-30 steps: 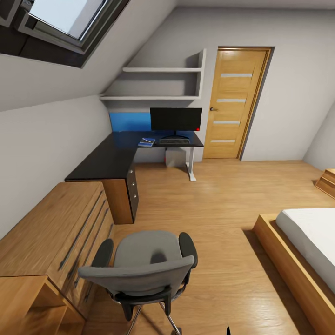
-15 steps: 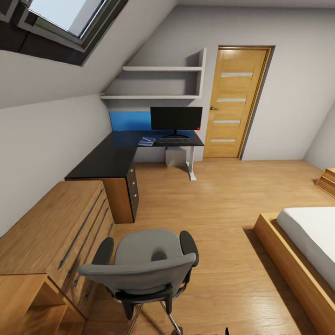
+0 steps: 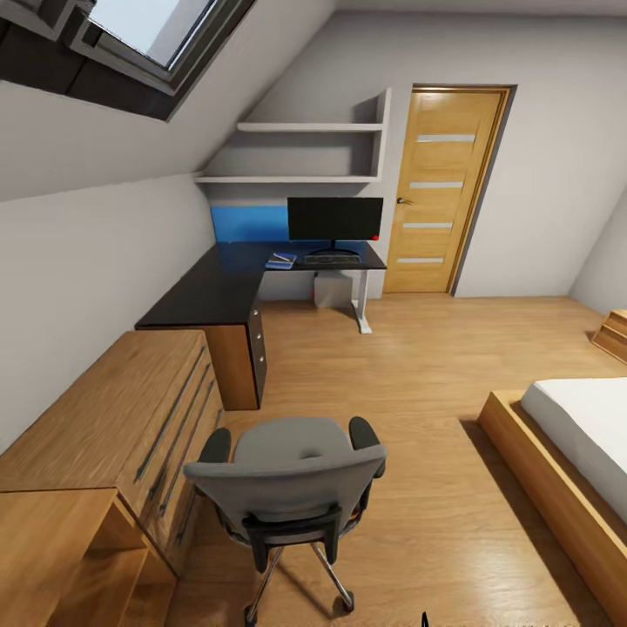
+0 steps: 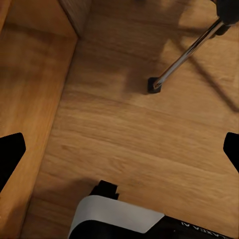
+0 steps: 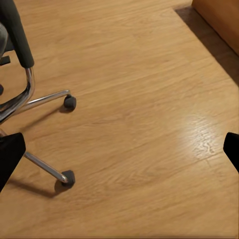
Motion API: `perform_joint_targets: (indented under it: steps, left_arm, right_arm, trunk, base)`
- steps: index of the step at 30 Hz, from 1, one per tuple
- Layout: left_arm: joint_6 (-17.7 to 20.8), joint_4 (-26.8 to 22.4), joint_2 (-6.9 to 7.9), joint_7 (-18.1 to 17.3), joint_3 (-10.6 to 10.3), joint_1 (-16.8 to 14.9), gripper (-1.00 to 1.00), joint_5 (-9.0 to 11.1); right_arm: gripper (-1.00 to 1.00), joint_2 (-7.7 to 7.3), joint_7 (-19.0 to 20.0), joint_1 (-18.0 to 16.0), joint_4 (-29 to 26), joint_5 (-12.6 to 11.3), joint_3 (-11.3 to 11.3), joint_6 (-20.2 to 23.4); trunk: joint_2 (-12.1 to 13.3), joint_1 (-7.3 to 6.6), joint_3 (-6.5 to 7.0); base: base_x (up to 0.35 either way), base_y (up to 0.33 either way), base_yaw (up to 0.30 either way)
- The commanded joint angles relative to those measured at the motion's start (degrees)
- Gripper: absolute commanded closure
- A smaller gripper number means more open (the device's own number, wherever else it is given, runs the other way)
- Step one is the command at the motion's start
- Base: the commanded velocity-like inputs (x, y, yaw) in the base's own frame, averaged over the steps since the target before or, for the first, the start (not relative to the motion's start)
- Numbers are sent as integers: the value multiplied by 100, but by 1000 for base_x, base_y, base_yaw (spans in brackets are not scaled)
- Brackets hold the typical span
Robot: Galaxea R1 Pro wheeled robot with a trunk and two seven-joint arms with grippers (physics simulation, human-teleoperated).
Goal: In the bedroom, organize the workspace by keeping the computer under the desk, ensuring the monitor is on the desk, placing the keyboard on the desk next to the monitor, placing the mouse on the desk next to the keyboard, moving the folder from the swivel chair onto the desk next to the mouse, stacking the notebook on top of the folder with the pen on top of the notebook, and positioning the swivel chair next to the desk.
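Both my grippers wide w/ nothing held, so I'd push the swivel chair (image 3: 292, 488) by its back, slow & straight, to the desk (image 3: 218, 294).

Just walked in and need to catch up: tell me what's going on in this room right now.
Nothing is being handled at this moment. The swivel chair stands empty on the wood floor, well away from the desk. On the desk's far end sit the monitor, the keyboard in front of it, and the folder beside that. Both pincers are open over bare floor, near the chair's base.
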Motion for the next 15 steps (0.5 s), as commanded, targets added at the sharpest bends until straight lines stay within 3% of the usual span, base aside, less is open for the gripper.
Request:
perform_joint_targets:
  steps: [1, 11, 15]
  left_arm:
    - [-28, 1, 1, 40, -51, -5, -100, 48]
    - [-38, -4, -5, 37, -56, -5, -100, 42]
    - [-38, 0, 8, 32, -43, -5, -100, 46]
  right_arm:
    - [-100, -3, -46, -5, 2, -23, 48, -17]
    - [-100, -3, -46, -5, 11, -26, 50, -16]
    - [-100, -3, -46, -5, 12, -27, 50, -15]
  trunk:
    - [-47, 23, -26]
    - [-448, 243, -205]
    - [-609, 330, -277]
  base:
    - [-30, 31, 0]
    - [-9, 16, 0]
    - [-1, 142, 0]
